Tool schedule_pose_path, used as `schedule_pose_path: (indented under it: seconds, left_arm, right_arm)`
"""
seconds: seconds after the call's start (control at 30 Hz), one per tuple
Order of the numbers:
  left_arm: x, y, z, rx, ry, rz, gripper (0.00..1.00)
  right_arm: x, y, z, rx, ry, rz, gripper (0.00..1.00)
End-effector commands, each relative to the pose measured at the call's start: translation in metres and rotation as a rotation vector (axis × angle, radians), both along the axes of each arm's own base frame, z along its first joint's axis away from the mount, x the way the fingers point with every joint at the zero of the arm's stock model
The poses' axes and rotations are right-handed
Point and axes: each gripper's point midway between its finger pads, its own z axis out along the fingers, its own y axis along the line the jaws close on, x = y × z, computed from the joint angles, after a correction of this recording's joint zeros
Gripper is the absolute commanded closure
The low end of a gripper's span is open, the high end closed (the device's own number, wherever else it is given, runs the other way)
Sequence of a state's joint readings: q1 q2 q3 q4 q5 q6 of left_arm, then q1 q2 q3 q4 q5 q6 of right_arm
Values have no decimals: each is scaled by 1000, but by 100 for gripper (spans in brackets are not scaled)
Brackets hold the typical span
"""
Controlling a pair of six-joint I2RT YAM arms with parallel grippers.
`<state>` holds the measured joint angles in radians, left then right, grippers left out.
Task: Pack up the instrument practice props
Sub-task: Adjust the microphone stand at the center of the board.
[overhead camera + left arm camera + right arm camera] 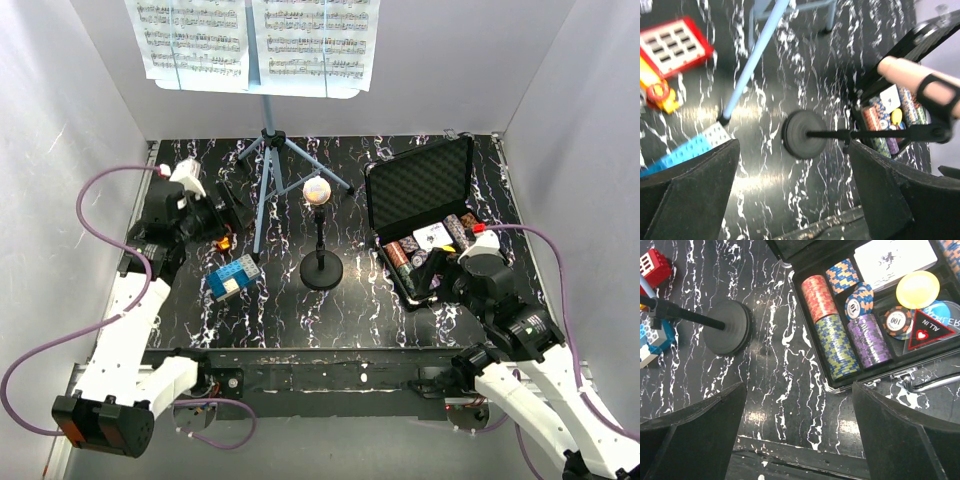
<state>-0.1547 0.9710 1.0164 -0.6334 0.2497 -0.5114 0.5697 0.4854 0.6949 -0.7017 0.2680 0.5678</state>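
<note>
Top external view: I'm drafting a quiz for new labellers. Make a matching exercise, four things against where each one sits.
Things:
1 sheet-music pages
2 microphone
3 poker chip case
4 blue toy bricks

Places:
A right side, lid raised
B centre, standing upright
C front left of the microphone
D at the back, up on the music stand

Pairs: 1-D, 2-B, 3-A, 4-C

Cropped and blurred parts
The sheet music (255, 40) and the desk of the music stand (265, 185) are cut off by the overhead view's top edge. The head of the microphone (905, 80) is blurred and clipped at the left wrist view's right edge. The chip case (795, 252) is cropped at the right wrist view's top and right.
</note>
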Motion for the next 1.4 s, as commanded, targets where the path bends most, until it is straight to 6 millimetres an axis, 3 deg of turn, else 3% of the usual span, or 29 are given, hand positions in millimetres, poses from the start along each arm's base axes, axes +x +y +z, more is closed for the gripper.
schedule_pose_path:
  seconds: [0.0, 0.1, 0.17, 0.27, 0.43, 0.57, 0.67, 1.07, 1.37]
  left_arm:
    - [24, -2, 46, 72, -182, -40, 11]
    - [23, -18, 49, 73, -250, -123, 18]
    - [13, -36, 49, 119, -362, -222, 24]
    - [-15, -60, 44, 142, -577, -293, 23]
    - [-35, -75, 24, 60, -572, -351, 27]
    - [-48, -76, 29, -14, -647, -334, 33]
    - [-55, -87, 22, -52, -644, -382, 37]
    - [-54, -155, 4, 104, -674, -516, 32]
    - [-25, -158, -8, 110, -706, -382, 35]
  right_arm:
    - [5, 16, 22, 51, -53, 63, 6]
    - [5, 20, 25, 45, -54, 97, 6]
    - [5, 22, 24, 37, -52, 116, 6]
    - [6, 23, 21, 26, -49, 124, 6]
    - [6, 25, 14, 28, -48, 130, 6]
    - [7, 24, 11, 21, -46, 131, 6]
    - [8, 24, 8, 13, -48, 132, 6]
    - [9, 23, 5, -3, -32, 126, 6]
    - [6, 22, 4, 0, -23, 126, 6]
